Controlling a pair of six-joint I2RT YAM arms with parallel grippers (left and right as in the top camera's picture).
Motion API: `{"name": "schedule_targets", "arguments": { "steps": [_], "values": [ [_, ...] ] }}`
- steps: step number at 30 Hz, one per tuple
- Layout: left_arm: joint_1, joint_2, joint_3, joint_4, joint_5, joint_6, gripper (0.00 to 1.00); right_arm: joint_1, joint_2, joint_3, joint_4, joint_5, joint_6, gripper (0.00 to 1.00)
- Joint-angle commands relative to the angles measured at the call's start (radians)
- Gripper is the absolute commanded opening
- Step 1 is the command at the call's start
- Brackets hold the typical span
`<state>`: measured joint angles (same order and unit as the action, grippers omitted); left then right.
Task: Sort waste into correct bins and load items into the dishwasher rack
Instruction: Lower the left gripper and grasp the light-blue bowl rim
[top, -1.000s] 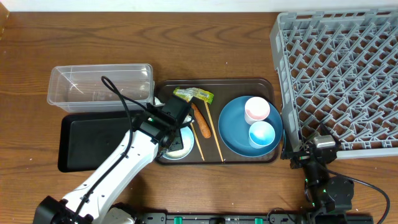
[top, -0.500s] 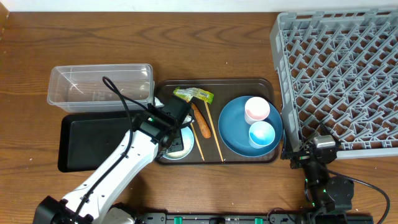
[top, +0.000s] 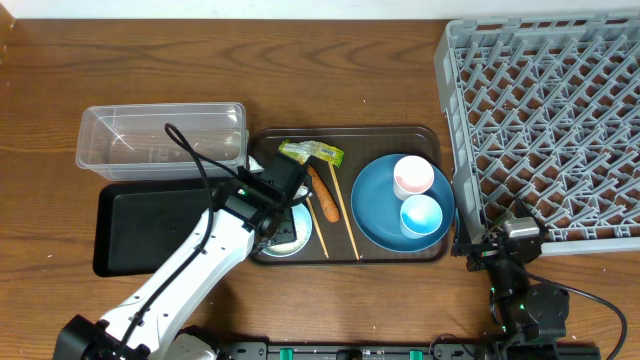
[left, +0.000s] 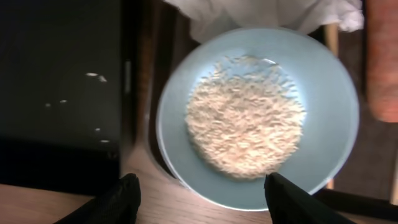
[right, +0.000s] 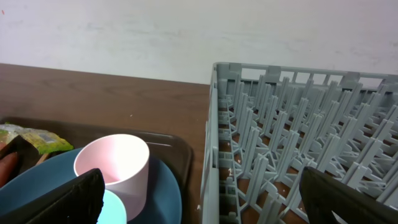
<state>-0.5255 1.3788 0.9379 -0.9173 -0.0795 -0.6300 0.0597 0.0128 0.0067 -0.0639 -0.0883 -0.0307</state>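
A pale blue bowl (left: 329, 130) of white rice (left: 245, 127) sits at the left end of the brown serving tray (top: 372, 135). My left gripper (left: 202, 202) hangs open over the bowl's near rim, holding nothing. A crumpled white napkin (left: 267, 12) lies beyond the bowl, and the orange carrot (top: 322, 192) is to its right. Nearby are the yellow-green wrapper (top: 312, 152) and two chopsticks (top: 341, 200). On the blue plate (top: 375, 205) stand a pink cup (top: 413, 176) and a light blue cup (top: 420, 215). My right gripper (right: 199, 202) is open beside the grey dishwasher rack (top: 545, 120).
The clear tub (top: 160, 140) stands at the back left, with the black tray (top: 150, 230) in front of it, right against the serving tray's left edge. In the overhead view my left arm (top: 190, 265) crosses the black tray's right end.
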Motion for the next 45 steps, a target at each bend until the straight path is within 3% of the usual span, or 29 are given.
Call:
{"name": "schedule_targets", "arguments": {
  "steps": [1, 11, 20, 45],
  "values": [
    [-0.011, -0.002, 0.008, 0.042, 0.114, 0.032, 0.67, 0.011, -0.003, -0.001, -0.004, 0.006, -0.008, 0.99],
    [-0.122, 0.003, 0.008, 0.131, 0.118, 0.045, 0.67, 0.011, -0.003, -0.001, -0.004, 0.005, -0.008, 0.99],
    [-0.208, 0.066, 0.005, 0.139, -0.019, 0.019, 0.67, 0.011, -0.003, -0.001, -0.004, 0.006, -0.008, 0.99],
    [-0.212, 0.217, -0.001, 0.250, -0.063, 0.019, 0.62, 0.011, -0.003, -0.001, -0.004, 0.006, -0.008, 0.99]
  ]
}}
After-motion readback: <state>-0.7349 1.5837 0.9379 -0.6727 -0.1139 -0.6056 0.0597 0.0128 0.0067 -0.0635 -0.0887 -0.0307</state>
